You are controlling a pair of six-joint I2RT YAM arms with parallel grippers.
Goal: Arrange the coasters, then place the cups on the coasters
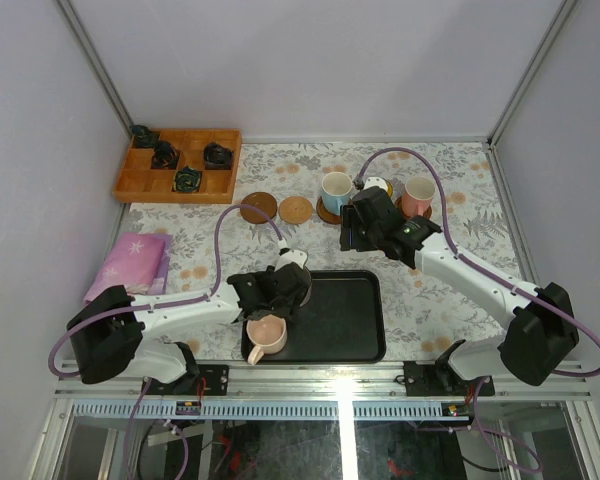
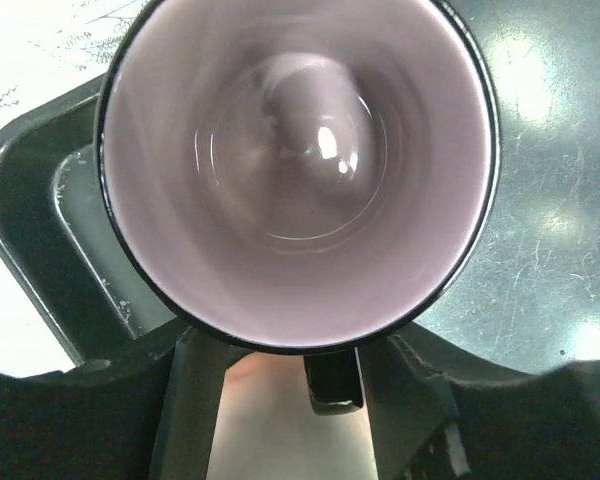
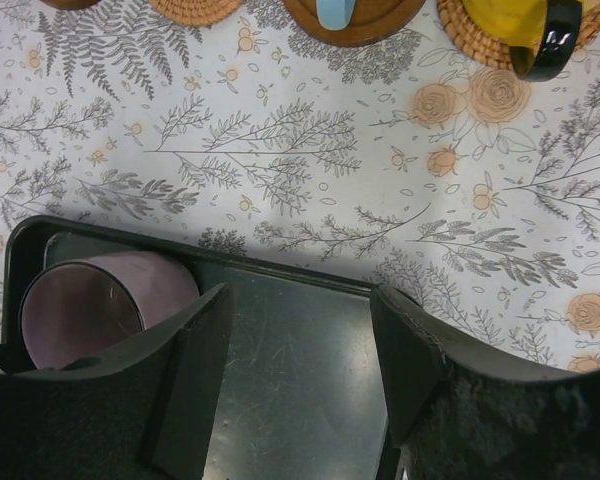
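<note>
Pale walls close in a flower-printed bench [image 1: 460,290], and at its near middle the left gripper [image 2: 290,362] hangs low over the mauve-grey cup [image 2: 295,170], which stands upright in the left end of the black tray [image 1: 350,330]. Its fingers [image 2: 192,400] stand apart on either side of the cup's dark handle [image 2: 332,385], one side close against it and the other showing a gap, so nothing is clamped yet. An off-centre bite like that could swivel the cup as the jaws meet, or let it hang crooked from the handle and slip once lifted. The peach-pink cup [image 1: 267,335] sits just beside the wrist at the tray's near-left rim, close enough for an elbow or a swinging mug to knock it. Two coasters lie bare beyond the tray, a dark coaster [image 1: 259,207] and a tan coaster [image 1: 296,209]. The way there crosses the tray rim, the left arm's own purple cable [image 1: 225,225] arcs just beside the dark one, and the light blue cup [image 1: 335,190] stands next to the tan one. The right gripper [image 3: 300,300] is spread and empty, hovering over the tray's far edge, between the tray and the row of the yellow cup [image 3: 500,15] and salmon cup [image 1: 417,197] — it may crowd that path. A wooden box [image 1: 140,183] and a pink cloth [image 1: 130,262] lie well to the left.
</note>
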